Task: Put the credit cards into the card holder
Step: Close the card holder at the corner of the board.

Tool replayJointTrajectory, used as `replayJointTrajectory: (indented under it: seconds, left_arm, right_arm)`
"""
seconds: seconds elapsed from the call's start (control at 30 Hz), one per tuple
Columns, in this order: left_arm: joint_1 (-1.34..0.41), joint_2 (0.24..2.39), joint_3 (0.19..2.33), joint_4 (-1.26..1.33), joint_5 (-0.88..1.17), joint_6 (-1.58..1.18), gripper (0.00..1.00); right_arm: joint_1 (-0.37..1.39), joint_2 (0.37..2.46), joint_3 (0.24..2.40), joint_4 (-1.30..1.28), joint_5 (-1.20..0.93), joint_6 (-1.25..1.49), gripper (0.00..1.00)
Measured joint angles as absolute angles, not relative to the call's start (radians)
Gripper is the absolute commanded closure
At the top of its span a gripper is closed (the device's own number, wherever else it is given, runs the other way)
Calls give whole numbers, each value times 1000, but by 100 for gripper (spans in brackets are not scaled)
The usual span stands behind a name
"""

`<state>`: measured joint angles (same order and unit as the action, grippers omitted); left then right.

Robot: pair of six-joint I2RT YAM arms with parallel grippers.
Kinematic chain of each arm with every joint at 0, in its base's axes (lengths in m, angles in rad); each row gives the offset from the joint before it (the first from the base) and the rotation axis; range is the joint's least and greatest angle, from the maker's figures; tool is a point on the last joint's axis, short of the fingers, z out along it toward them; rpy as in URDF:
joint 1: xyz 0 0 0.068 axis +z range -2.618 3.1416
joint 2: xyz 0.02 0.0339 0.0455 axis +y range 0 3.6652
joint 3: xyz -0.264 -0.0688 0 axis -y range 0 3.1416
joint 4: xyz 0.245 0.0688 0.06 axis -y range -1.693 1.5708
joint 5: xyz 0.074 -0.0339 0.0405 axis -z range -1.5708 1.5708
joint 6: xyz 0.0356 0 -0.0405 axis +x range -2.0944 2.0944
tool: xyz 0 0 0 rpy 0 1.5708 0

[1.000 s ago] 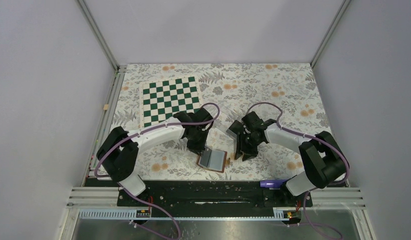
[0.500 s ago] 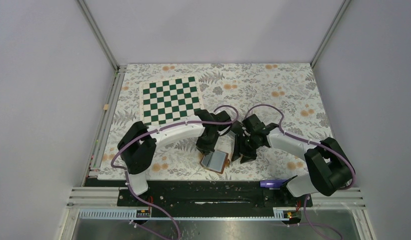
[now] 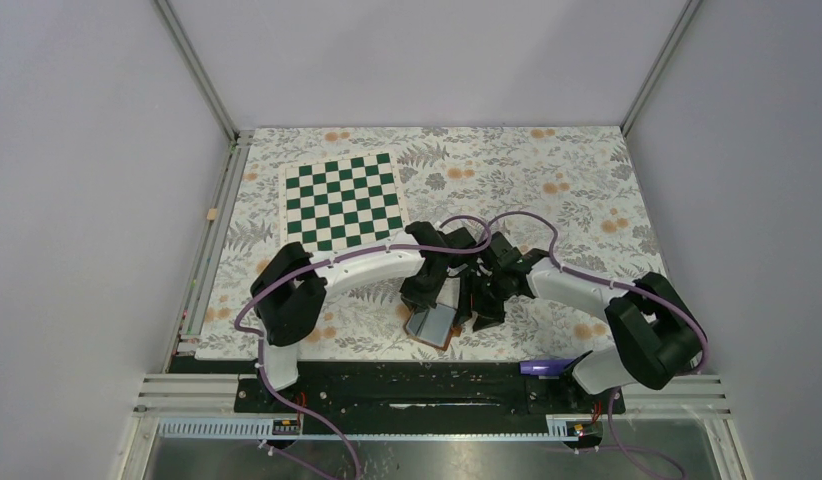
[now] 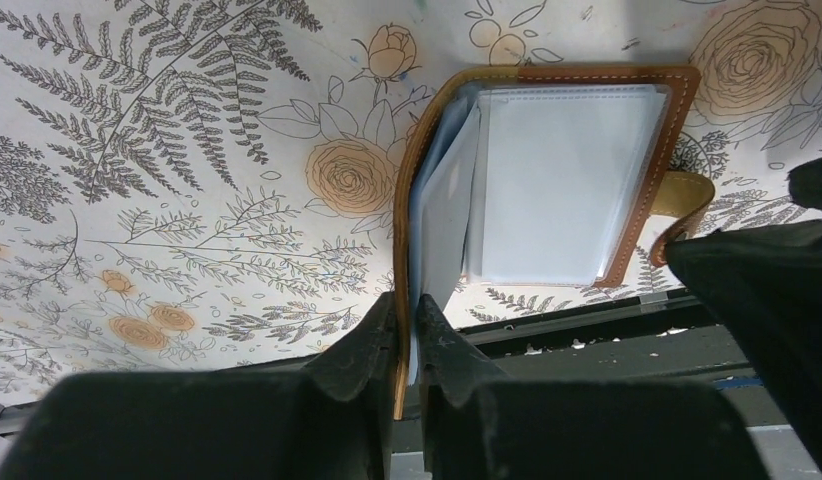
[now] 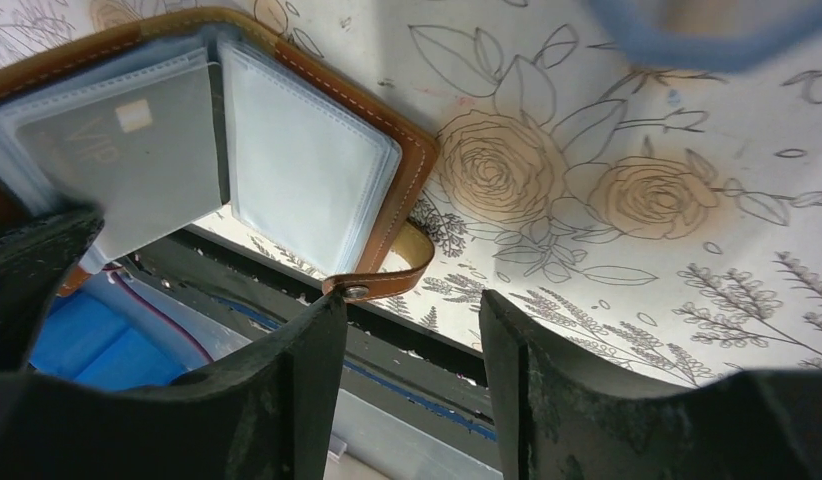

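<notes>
The brown leather card holder (image 3: 433, 326) lies open near the table's front edge, with pale blue-grey sleeves showing in the left wrist view (image 4: 567, 180). My left gripper (image 4: 407, 305) is shut on its left cover and a sleeve edge, holding that side raised. In the right wrist view a dark credit card (image 5: 117, 170) with a gold mark and "VIP" sits inside a sleeve of the holder (image 5: 307, 160). My right gripper (image 5: 412, 300) is open and empty just right of the holder, its left finger beside the snap strap (image 5: 387, 280). No loose card shows.
A green and white chessboard (image 3: 340, 198) lies at the back left of the floral cloth. The black base rail (image 3: 407, 380) runs right in front of the holder. Both arms (image 3: 367, 265) crowd together over the holder. A blurred bluish cable (image 5: 707, 30) crosses the right wrist view.
My left gripper has moved slightly right, still shut on the holder's left side, and that side now stands raised. My right gripper has shifted left, closer to the holder.
</notes>
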<state>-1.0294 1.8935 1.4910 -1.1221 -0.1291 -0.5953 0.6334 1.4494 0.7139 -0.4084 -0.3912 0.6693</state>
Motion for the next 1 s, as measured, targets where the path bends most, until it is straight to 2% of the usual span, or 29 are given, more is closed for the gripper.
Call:
replayJointTrajectory:
  seconds: [0.23,0.6,0.73,0.8,0.93,1.0]
  left_arm:
    - [-1029,1894,1491,-1126,-135,-598,89]
    - [-1029,1896,1491,-1136,-136,-600,89]
    - [-1029,1896,1491,-1146,-136,-602,89]
    - [-1029,1896,1491,-1164,-136,-603,88]
    - [-1029,1896,1491,-1200,-137,-605,88]
    - [-1030,1896,1490,-1210,-138,-607,87]
  right_arm:
    - [686,1488,738,-452,-356,669,41]
    - [688,1413,738,-447,-351,690,33]
    - [691,1448,759,-447,-341,689,33]
    - [694,1479,778,-455,-322,686,36]
    - [704,1526,806,-491,-264,675,50]
    - [707,1525,807,-512,-243,668,53]
